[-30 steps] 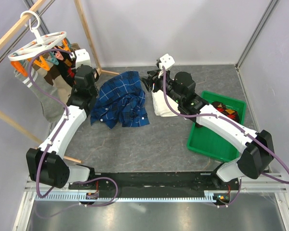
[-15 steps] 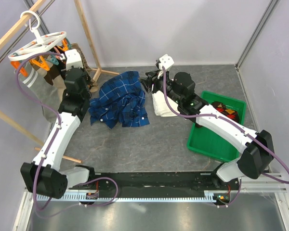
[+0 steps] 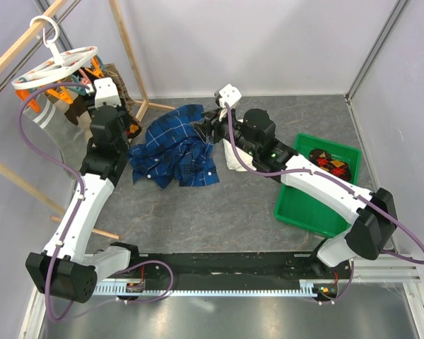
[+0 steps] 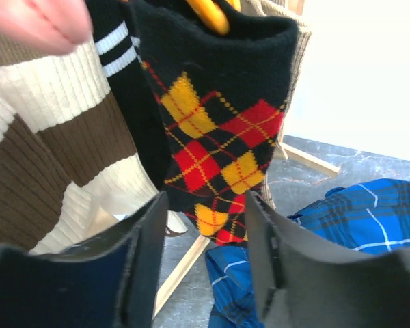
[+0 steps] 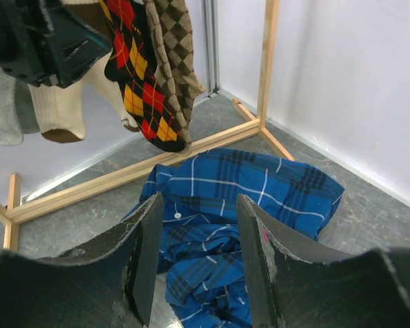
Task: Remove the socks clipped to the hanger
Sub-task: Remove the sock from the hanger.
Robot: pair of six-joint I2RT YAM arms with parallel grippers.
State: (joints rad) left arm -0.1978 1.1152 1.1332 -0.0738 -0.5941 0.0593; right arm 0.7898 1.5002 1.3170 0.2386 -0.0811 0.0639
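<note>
Up at the far left, the hanger (image 3: 55, 67) hangs by its hook from the wooden rack (image 3: 127, 49), with the socks (image 5: 165, 48) clipped beneath it. The left gripper (image 4: 205, 205) is raised to them with its jaws apart. A black argyle sock (image 4: 219, 130), held at its cuff by an orange clip (image 4: 208, 15), hangs just beyond, its toe showing in the gap between the 2 fingers. Whether they touch it cannot be told. A brown-and-cream striped sock (image 4: 48, 157) hangs to its left. The right gripper (image 5: 197, 205), jaws also apart and empty, hovers over the blue plaid shirt (image 3: 177, 145), beside the white towel (image 3: 233, 161). A diamond-patterned sock (image 3: 328, 161) lies in the green bin (image 3: 307, 208) at the right.
</note>
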